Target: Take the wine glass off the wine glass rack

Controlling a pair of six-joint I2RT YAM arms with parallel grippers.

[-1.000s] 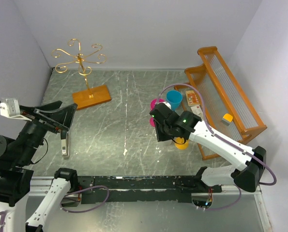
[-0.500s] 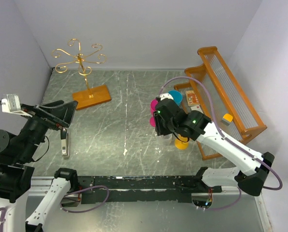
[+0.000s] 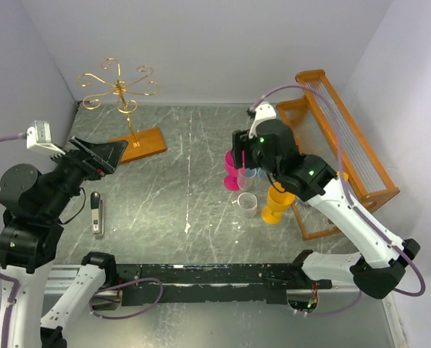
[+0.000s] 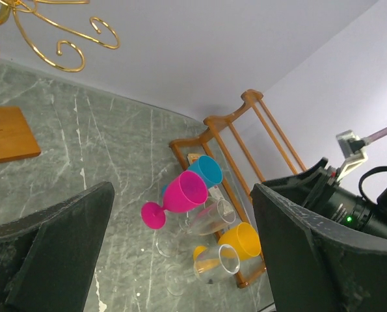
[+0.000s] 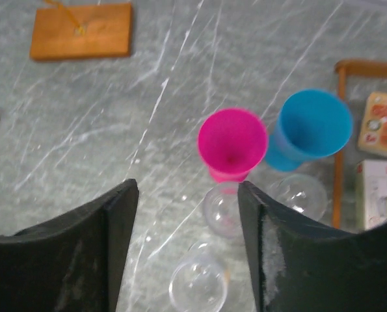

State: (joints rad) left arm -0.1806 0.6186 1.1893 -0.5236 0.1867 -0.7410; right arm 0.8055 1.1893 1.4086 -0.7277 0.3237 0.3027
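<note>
— What does the room look like?
— Plain pale walls, the back wall [image 3: 215, 51] and two side walls [image 3: 19, 87], close in on a grey tabletop [image 3: 193, 181] veined with white.
— And the light?
— Soft and even. An orange wooden rack [image 3: 345, 138] with clear slats stands on the right.

wine glass rack [image 3: 136, 144]: gold wire, upright on wooden base; table's [image 3: 186, 188] far-left corner
wine glass [image 3: 245, 203]: clear; upright, right of centre

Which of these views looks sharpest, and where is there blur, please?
Top external: sharp and evenly lit, the wine glass rack clear. Left wrist: pink glass crisp, clear glasses faint. Right wrist: soft throughout, blue glass edges smeared.
</note>
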